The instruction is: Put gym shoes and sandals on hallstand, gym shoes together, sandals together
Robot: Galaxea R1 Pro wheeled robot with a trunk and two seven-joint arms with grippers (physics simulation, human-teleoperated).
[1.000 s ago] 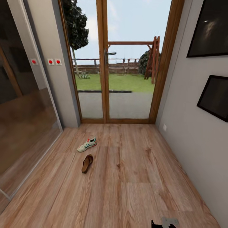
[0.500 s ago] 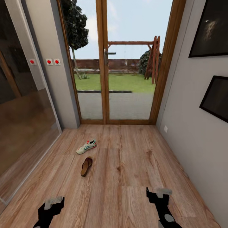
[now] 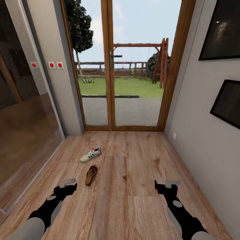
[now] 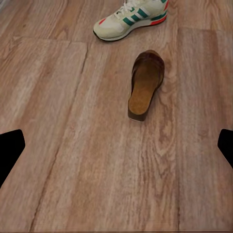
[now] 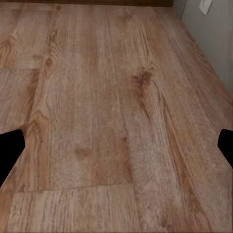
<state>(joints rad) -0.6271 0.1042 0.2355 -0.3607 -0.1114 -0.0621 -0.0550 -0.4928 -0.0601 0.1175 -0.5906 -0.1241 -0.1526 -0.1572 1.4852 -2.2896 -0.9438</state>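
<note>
One cream-white gym shoe [image 3: 91, 154] with green stripes lies on the corridor floor [image 3: 140, 173] near the glass door. One dark brown sandal [image 3: 91, 175] lies just in front of it, toe toward the door. My left gripper [image 3: 67, 182] hovers over the floor a little left of and behind the sandal. The left wrist view has the sandal [image 4: 145, 85] and gym shoe [image 4: 132, 18] ahead of the open left gripper [image 4: 116, 150], which holds nothing. My right gripper [image 3: 172, 182] is out to the right, open [image 5: 116, 150] over bare planks. The hallstand is out of view.
A glazed wooden door [image 3: 111, 66] closes the corridor's far end. A glass panel [image 3: 23, 116] runs along the left side and a grey wall [image 3: 206, 140] with dark frames and a socket [image 3: 173, 135] along the right.
Both arms have come up and reached forward into the head view. The shoe and sandal have stayed put.
</note>
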